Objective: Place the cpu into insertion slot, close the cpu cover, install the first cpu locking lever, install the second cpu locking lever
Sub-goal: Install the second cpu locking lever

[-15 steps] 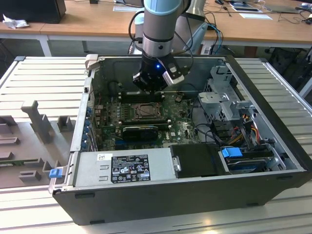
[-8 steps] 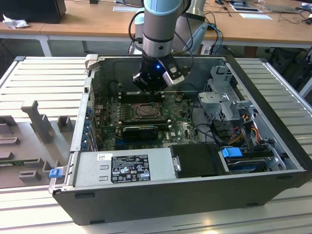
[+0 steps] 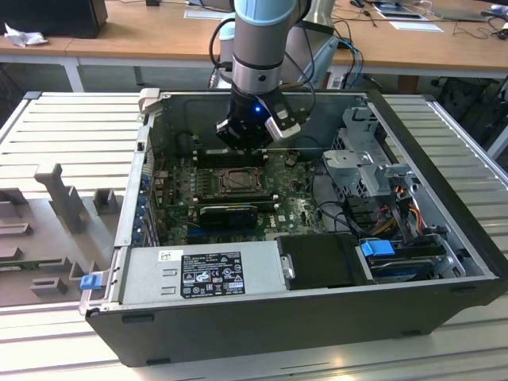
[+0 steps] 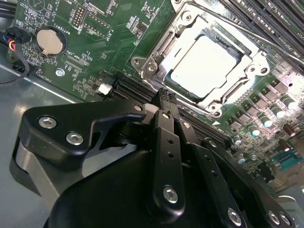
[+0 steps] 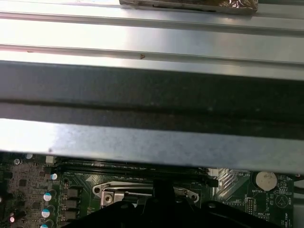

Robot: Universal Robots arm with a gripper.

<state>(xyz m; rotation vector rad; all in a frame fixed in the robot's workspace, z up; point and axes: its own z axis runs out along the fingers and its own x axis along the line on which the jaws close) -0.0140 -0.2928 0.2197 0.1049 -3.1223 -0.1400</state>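
The cpu [image 4: 205, 66], a pale silver square, lies flat in the insertion slot [image 3: 236, 182] on the green board. The cpu cover [image 4: 246, 71], a silver frame, lies down around the chip's edges. A thin metal lever rod [image 4: 237, 27] runs along one side of the socket. My gripper [image 4: 164, 97] hangs just above the board beside the socket's corner, its black fingers [image 4: 166, 142] drawn together with nothing seen between them. In the exterior view the gripper [image 3: 242, 144] hovers over the far edge of the socket. The socket's metal edge [image 5: 142, 192] also shows under the case wall.
The open computer case [image 3: 444, 159] rests on a ribbed grey table [image 3: 63, 127]. A power supply [image 3: 198, 274] fills the near side, and a drive cage [image 3: 369, 163] and cables [image 3: 397, 208] sit at the exterior view's right. Memory slots [image 4: 270, 21] and a coin battery [image 4: 50, 42] flank the socket.
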